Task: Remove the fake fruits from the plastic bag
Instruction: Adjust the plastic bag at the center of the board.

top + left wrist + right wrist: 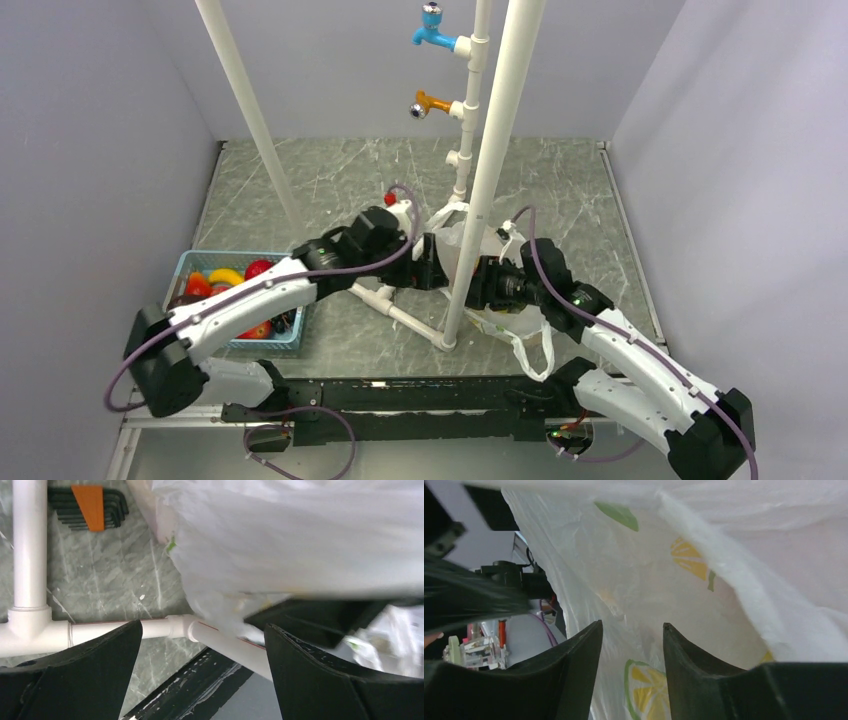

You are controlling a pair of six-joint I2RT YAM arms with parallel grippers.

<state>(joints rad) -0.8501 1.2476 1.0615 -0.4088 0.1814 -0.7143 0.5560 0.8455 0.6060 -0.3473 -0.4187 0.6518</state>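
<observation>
- Crowding the plastic bag (500,322) from both sides, the two arms meet mid-desk (330,170) at a white pipe frame (487,170). Its upright stands between the grippers in the top view.
- Left gripper (202,627): fingers wide apart, nothing between them. Bag just ahead, a low frame pipe crossing underneath.
- Right gripper (631,627): fingers part-way apart, bag film showing across the gap; contact unclear.
- Bag: translucent white, printed with lemon slices and green leaves, lying at the frame's foot. Can't tell the contents.
- Fake fruits (228,276): at least four in the light-blue basket (200,255) far left (red, yellow, orange), partly hidden by the left arm.
- One small red thing visible behind the left arm.
- Two taps on the frame: blue tap (432,25), orange tap (430,104).
- One hex key set (90,502), orange holder, on the desk.
</observation>
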